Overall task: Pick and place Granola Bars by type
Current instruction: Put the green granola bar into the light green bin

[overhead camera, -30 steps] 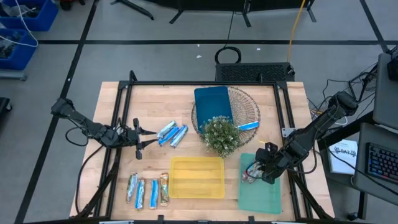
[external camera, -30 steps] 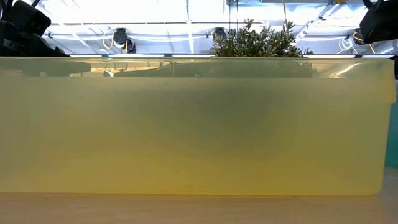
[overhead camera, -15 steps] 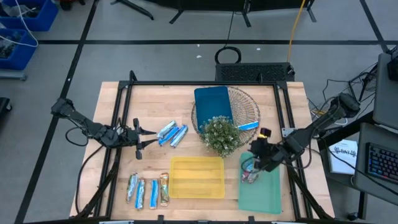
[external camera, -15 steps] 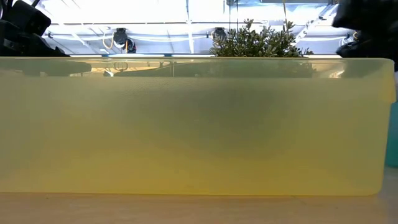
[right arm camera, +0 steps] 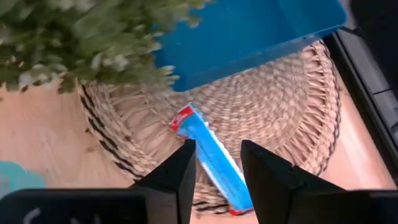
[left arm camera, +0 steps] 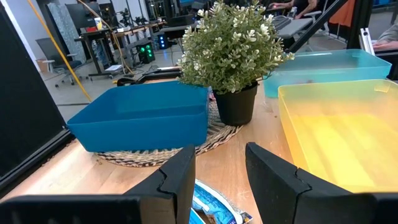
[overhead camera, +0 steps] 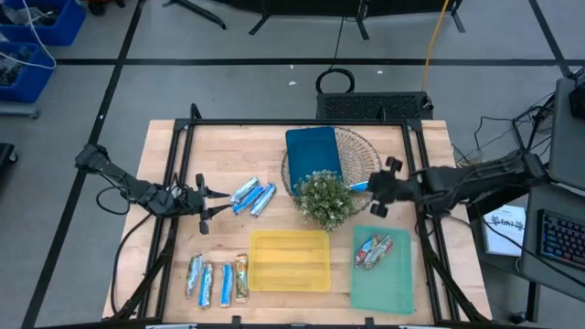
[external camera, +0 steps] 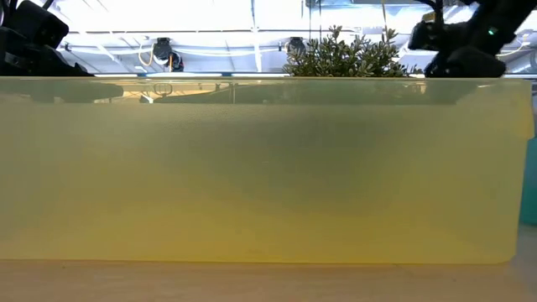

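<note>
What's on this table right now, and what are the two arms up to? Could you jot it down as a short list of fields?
Left gripper: open, empty, beside three blue bars
Right gripper: open, empty, above a blue bar on the woven mat
Green tray: holds reddish bars
Yellow tray: no bars in it
Blue tray: on the mat, no bars visible inside
Front-left row: four bars on the table
Plant: potted, mid-table
</note>
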